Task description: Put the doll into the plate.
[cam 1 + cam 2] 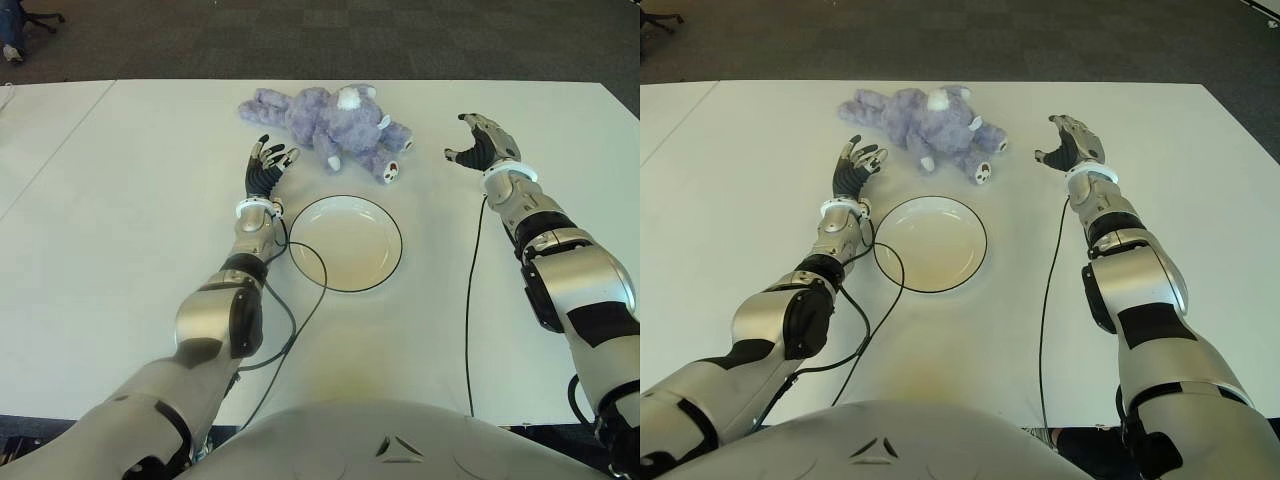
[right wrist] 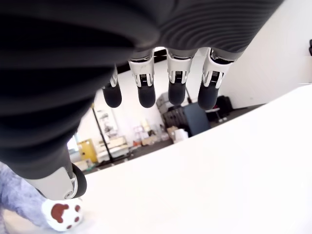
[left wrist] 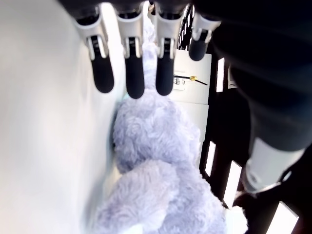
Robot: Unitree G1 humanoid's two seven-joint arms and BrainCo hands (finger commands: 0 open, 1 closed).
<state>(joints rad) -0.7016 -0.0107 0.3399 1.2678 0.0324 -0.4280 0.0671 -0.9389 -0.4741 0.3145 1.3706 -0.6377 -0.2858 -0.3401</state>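
A fluffy lilac plush doll (image 1: 330, 125) lies on its side at the far middle of the white table (image 1: 110, 250). A white plate (image 1: 345, 242) with a dark rim sits just in front of it, with nothing in it. My left hand (image 1: 270, 165) is open, fingers spread, just in front of the doll's left end and left of the plate's far edge; its wrist view shows the doll (image 3: 156, 165) close beyond the fingertips (image 3: 134, 78), not touched. My right hand (image 1: 482, 142) is open to the right of the doll, whose white paw (image 2: 61, 214) shows in its wrist view.
Black cables (image 1: 300, 310) run from both wrists across the table, the left one looping beside the plate. Dark carpet (image 1: 350, 40) lies past the table's far edge. A seam (image 1: 60, 145) splits the table at the left.
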